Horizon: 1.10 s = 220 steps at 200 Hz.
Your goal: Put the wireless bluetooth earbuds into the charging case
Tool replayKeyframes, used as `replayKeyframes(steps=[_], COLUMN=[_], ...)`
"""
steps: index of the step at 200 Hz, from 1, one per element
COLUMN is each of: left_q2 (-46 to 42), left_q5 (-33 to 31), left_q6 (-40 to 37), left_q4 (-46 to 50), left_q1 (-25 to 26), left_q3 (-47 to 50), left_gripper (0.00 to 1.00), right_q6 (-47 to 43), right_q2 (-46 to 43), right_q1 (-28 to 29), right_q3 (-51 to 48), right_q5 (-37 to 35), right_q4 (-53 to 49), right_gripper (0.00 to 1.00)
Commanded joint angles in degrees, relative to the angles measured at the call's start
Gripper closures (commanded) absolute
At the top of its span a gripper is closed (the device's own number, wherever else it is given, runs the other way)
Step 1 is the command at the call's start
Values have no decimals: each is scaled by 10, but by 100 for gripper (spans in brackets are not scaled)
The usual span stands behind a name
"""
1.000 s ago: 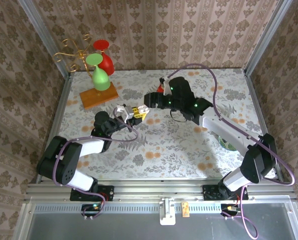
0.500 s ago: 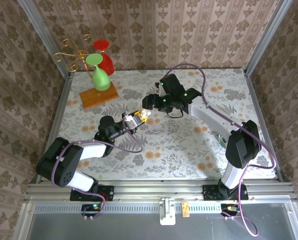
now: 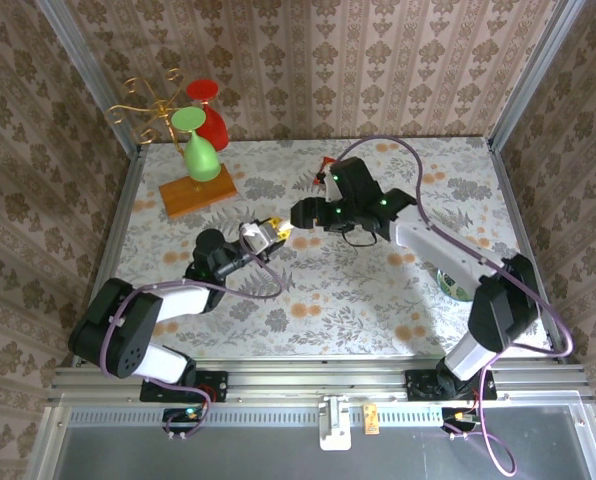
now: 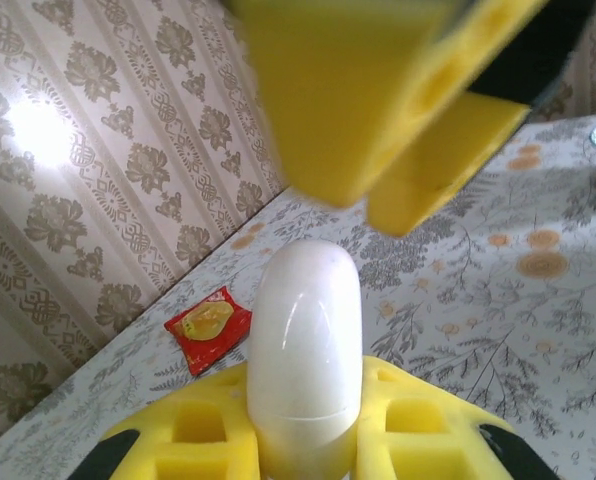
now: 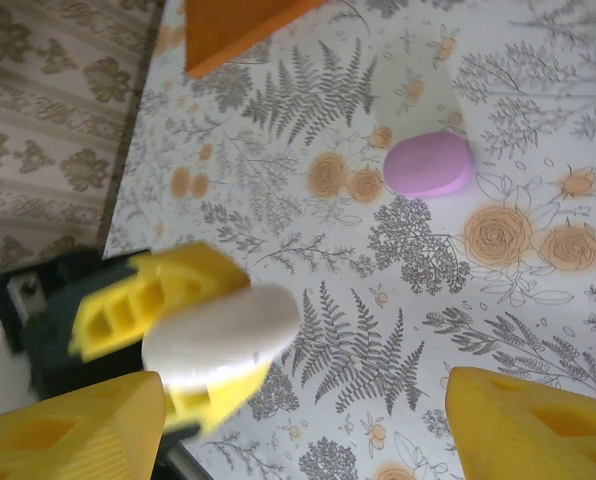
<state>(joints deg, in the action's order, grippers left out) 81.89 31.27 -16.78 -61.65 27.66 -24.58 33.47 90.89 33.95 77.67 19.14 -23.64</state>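
Observation:
A white egg-shaped charging case point(image 4: 305, 350) stands closed between the yellow fingers point(image 4: 183, 430) of my left gripper point(image 3: 266, 233), which is shut on its lower half. In the right wrist view the same case point(image 5: 223, 335) points toward the space between my right gripper's fingers point(image 5: 533, 425). My right gripper point(image 3: 298, 214) is open and hovers just right of the case tip; its fingers point(image 4: 378, 90) hang over the case in the left wrist view. A lilac case point(image 5: 428, 165) lies on the table. The earbuds are out of view.
A red-and-yellow packet point(image 4: 208, 325) lies on the floral table point(image 3: 358, 290) toward the back. A wooden base point(image 3: 198, 192) with a gold rack and red and green glasses stands back left. A green object point(image 3: 456, 287) sits under the right arm.
My right gripper has shifted down toward the white case while its arm changed posture. The left gripper has drawn back slightly left with the case still held.

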Motion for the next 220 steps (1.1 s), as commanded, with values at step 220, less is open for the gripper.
replayKeyframes(steps=[220], left_q2=[24], left_q5=[-56], left_q6=[416], left_q4=[529], left_q1=[36], left_q3=[-100], left_gripper=[89], right_q6=[-238], right_q2=[-199], right_q1=[16], right_q3=[-312], right_q5=[-44], right_q4=[187], right_gripper=[10])
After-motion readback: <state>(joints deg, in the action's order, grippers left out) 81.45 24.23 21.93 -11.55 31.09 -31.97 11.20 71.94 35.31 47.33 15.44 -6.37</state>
